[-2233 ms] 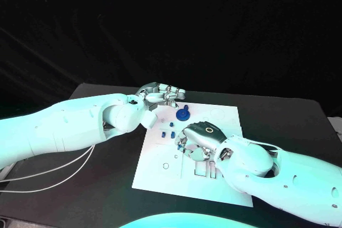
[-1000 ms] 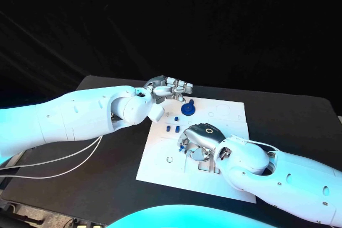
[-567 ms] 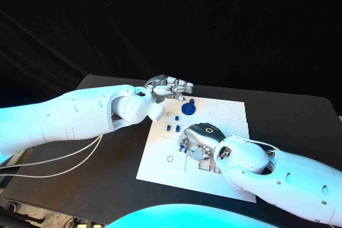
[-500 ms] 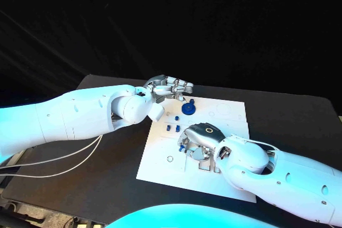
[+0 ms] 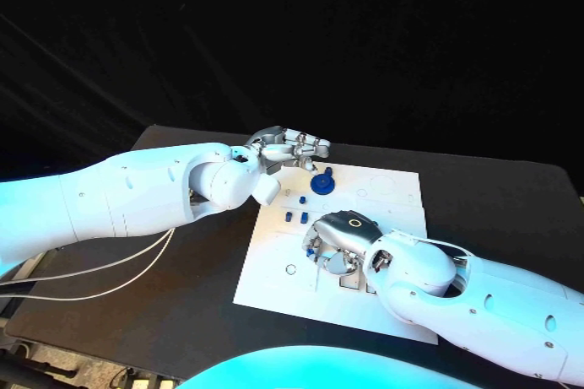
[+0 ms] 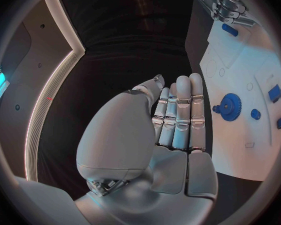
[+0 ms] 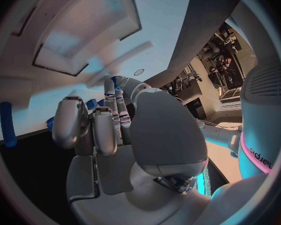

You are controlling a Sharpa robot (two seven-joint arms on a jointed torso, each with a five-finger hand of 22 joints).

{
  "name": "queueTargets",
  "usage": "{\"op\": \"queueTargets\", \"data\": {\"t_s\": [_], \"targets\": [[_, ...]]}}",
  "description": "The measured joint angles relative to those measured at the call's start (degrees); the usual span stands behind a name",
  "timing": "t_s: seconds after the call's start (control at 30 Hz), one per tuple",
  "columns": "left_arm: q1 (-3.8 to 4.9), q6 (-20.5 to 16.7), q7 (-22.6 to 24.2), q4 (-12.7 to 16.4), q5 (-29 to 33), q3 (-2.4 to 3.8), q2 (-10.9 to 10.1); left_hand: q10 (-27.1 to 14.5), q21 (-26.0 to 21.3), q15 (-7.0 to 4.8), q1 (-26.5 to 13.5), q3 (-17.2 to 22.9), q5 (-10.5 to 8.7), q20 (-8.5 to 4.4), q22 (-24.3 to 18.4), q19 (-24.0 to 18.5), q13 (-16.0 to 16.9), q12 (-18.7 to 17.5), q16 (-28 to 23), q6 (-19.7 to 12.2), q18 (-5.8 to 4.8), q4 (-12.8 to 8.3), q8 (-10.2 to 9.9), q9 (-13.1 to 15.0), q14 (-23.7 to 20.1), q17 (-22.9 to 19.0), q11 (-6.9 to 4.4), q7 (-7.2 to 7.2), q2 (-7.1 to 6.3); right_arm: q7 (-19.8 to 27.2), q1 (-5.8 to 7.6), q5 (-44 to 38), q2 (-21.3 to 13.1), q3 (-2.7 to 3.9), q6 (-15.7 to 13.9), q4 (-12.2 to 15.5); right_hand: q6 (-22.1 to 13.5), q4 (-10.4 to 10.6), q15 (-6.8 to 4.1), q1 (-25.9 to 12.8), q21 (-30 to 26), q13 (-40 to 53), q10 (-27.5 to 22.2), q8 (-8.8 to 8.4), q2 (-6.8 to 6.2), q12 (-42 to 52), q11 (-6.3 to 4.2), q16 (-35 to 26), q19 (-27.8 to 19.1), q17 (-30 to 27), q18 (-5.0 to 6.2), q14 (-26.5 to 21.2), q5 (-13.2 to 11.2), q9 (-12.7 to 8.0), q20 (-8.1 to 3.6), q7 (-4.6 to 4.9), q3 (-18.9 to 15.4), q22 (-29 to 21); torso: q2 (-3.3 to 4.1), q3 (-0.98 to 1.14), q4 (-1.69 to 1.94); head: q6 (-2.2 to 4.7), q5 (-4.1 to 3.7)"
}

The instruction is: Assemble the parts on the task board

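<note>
The task board lies mid-counter, its small blue parts looking light, stiff and best pinched by their sides; the left hand hovers empty, fingers together, while the right hand hides its grip—cannot tell

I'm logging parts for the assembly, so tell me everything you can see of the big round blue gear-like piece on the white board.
The round blue gear-like piece looks like matte plastic, with a ridged, toothed rim, a raised hub at its centre and a small knob jutting from one side. It lies flat on the white task board, in its far part. The left hand hovers just beyond it at the board's far edge without touching it. Nothing else touches it.
</note>
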Motion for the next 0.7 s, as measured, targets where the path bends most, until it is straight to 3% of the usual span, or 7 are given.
{"op": "queueTargets", "data": {"t_s": [0.3, 0.57, 0.7], "targets": [[0.01, 0.1, -0.1, 0.1, 0.0, 0.00, -0.1, -0.2, -0.2, 0.00, 0.0, 0.0, 0.00, 0.00, -0.1, 0.0, 0.0, 0.0, 0.0, 0.0, 0.00, 0.0, 0.0, 0.0, 0.0, -0.1, 0.20, 0.00, 0.00, 0.0, -0.03, 0.0, 0.3, -0.01, 0.6, -0.2, -0.1, -0.2, 0.00, -1.9, -0.3, -0.4, 0.0, -0.08, -0.82, -0.7, 0.01, 0.0, 0.0, -0.1, 0.01, 0.0, 0.0, 0.0, 0.00, 0.10, -0.2, 0.0, -0.02, 0.01, -0.01, -0.08, 0.03], [0.01, 0.1, -0.2, 0.1, 0.0, 0.01, -0.1, -0.2, -0.2, 0.00, 0.0, 0.0, 0.00, 0.00, -0.1, 0.0, 0.0, 0.0, 0.0, 0.0, 0.00, 0.0, 0.0, 0.0, 0.0, -0.1, 0.20, 0.00, 0.00, -0.2, -0.01, -0.1, 0.2, -0.01, 0.8, -0.2, -4.3, 0.5, 0.84, -4.2, -2.6, -1.6, -3.5, -2.01, -2.33, -2.9, 1.89, 0.0, -0.8, -0.6, 0.00, 0.0, -0.2, -1.1, 0.84, 1.51, -2.0, 0.0, -0.07, 0.00, -0.02, -0.11, 0.03], [0.02, 0.2, -0.3, 0.1, 0.0, 0.01, -0.2, -0.2, -0.2, 0.00, 0.0, 0.0, 0.00, 0.00, -0.1, 0.0, 0.0, 0.0, 0.0, 0.0, 0.00, 0.0, 0.0, 0.0, 0.0, -0.1, 0.20, 0.00, 0.00, -0.3, -0.03, -0.2, -0.1, -0.04, 0.5, 0.0, -5.5, 0.4, 1.23, -4.5, -2.9, -1.9, -4.0, -2.01, -2.70, -3.2, 1.95, 0.0, -0.8, -0.6, 0.01, 0.0, -0.2, -1.4, 0.83, 1.53, -2.3, 0.0, -0.07, 0.00, -0.02, -0.04, 0.02]]}}
